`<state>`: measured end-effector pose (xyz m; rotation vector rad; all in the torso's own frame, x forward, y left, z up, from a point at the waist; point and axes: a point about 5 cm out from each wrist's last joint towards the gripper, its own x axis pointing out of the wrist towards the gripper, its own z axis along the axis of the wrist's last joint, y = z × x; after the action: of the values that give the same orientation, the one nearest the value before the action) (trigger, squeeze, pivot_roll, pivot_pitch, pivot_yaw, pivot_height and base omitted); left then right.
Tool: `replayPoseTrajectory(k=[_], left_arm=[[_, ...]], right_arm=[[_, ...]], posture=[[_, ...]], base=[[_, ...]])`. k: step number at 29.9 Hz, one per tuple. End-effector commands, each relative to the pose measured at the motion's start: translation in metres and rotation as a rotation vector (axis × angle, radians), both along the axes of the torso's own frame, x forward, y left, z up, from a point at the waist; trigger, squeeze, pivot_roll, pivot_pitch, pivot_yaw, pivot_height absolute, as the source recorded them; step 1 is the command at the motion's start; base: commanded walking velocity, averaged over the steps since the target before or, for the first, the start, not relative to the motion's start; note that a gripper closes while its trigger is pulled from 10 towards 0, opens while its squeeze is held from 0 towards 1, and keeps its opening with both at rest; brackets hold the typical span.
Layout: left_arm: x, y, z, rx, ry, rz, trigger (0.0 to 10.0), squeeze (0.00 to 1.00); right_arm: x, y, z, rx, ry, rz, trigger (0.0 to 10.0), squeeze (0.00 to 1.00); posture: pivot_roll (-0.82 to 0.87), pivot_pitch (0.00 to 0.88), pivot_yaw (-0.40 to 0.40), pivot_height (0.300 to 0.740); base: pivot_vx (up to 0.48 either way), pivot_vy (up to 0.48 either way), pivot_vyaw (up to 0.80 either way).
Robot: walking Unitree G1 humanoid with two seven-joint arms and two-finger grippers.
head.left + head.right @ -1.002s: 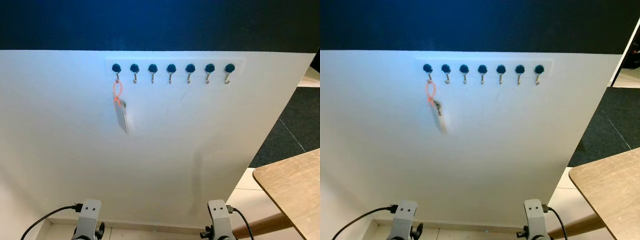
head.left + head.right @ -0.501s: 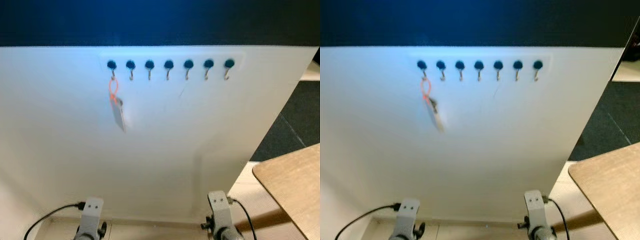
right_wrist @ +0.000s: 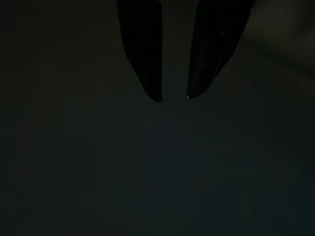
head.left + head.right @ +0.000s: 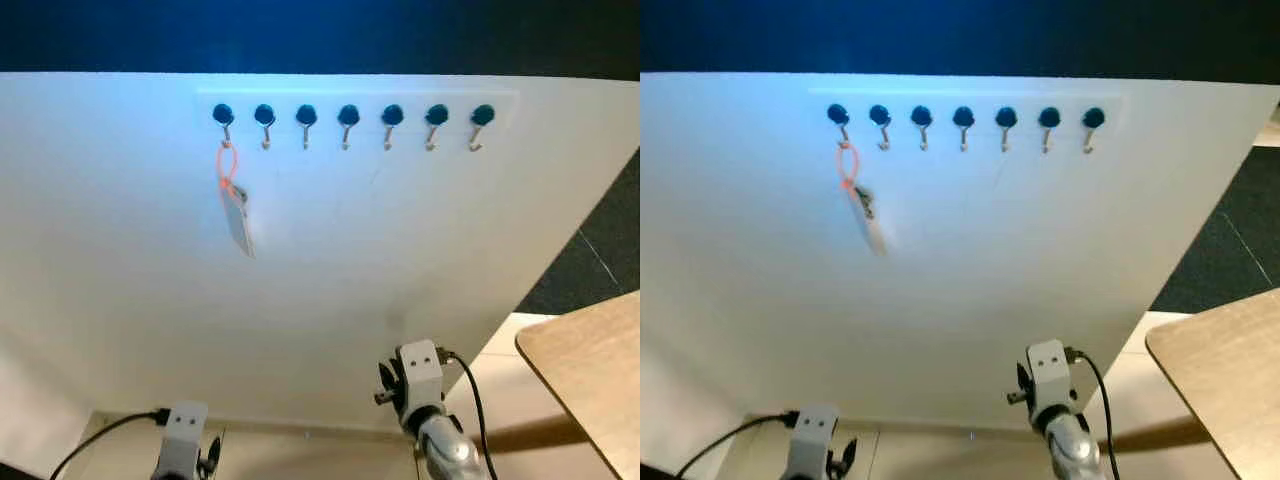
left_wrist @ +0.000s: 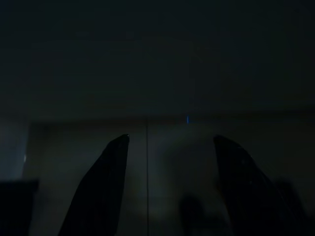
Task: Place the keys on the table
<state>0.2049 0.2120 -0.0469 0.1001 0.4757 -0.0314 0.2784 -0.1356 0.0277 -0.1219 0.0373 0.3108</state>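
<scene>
The keys [image 4: 236, 215] hang on an orange loop from the leftmost hook [image 4: 224, 116] of a rail on the white panel, with a pale tag below the loop. At the right edge is a corner of the wooden table [image 4: 592, 372]. My right arm's wrist [image 4: 420, 380] is raised low in front of the panel, well below and right of the keys. In the dark right wrist view, my right gripper [image 3: 173, 97] has a narrow gap between its fingers and nothing in it. My left wrist [image 4: 185, 440] stays low. My left gripper [image 5: 171, 138] is open and empty.
The white panel [image 4: 400, 260] fills the space ahead and carries a row of several blue-knobbed hooks [image 4: 348, 118], all bare except the leftmost. Dark carpet [image 4: 610, 250] lies to the right behind the table. Pale floor [image 4: 500, 350] shows beside the panel's lower right.
My right wrist has risen higher in front of the panel. The left arm has stayed low. The camera has shifted a little, so the hooks sit higher in the picture.
</scene>
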Motion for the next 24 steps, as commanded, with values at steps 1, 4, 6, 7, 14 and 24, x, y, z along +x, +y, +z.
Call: replayPoseTrajectory(k=[1, 4, 6, 7, 14, 24], left_arm=[[0.009, 0.01, 0.014, 0.014, -0.1, 0.009, 10.0, 0.0], [0.014, 0.008, 0.02, 0.012, -0.156, -0.008, 10.0, 0.0], [0.02, -0.002, 0.036, -0.002, -0.272, -0.058, 10.0, 0.0], [0.023, -0.012, 0.05, -0.015, -0.366, -0.111, 10.0, 0.0], [0.034, -0.056, 0.09, -0.018, -0.541, -0.383, 10.0, 0.0], [0.001, -0.035, 0.007, 0.077, -0.026, -0.2, 10.0, 0.0]], right_arm=[[0.0, 0.005, 0.007, -0.01, -0.06, 0.047, 10.0, 0.0], [0.0, 0.004, 0.01, -0.008, -0.077, 0.043, 10.0, 0.0], [0.003, 0.002, 0.018, 0.008, -0.128, 0.034, 10.0, 0.0], [0.005, 0.001, 0.026, 0.019, -0.17, 0.03, 10.0, 0.0], [-0.002, 0.004, -0.007, -0.05, 0.071, 0.086, 10.0, 0.0], [-0.06, -0.017, -0.086, -0.119, 0.588, -0.143, 10.0, 0.0]], posture=[[0.01, 0.112, -0.013, 0.74], [0.02, 0.097, -0.015, 0.74], [0.02, 0.093, -0.014, 0.74], [0.02, 0.082, -0.015, 0.74], [0.03, 0.065, -0.043, 0.74], [0.03, 0.027, 0.014, 0.74]], base=[[0.0, 0.0, 0.0], [0.0, 0.0, 0.0], [0.0, 0.0, 0.0], [0.0, 0.0, 0.0], [0.0, 0.0, 0.0], [0.0, 0.0, 0.0]])
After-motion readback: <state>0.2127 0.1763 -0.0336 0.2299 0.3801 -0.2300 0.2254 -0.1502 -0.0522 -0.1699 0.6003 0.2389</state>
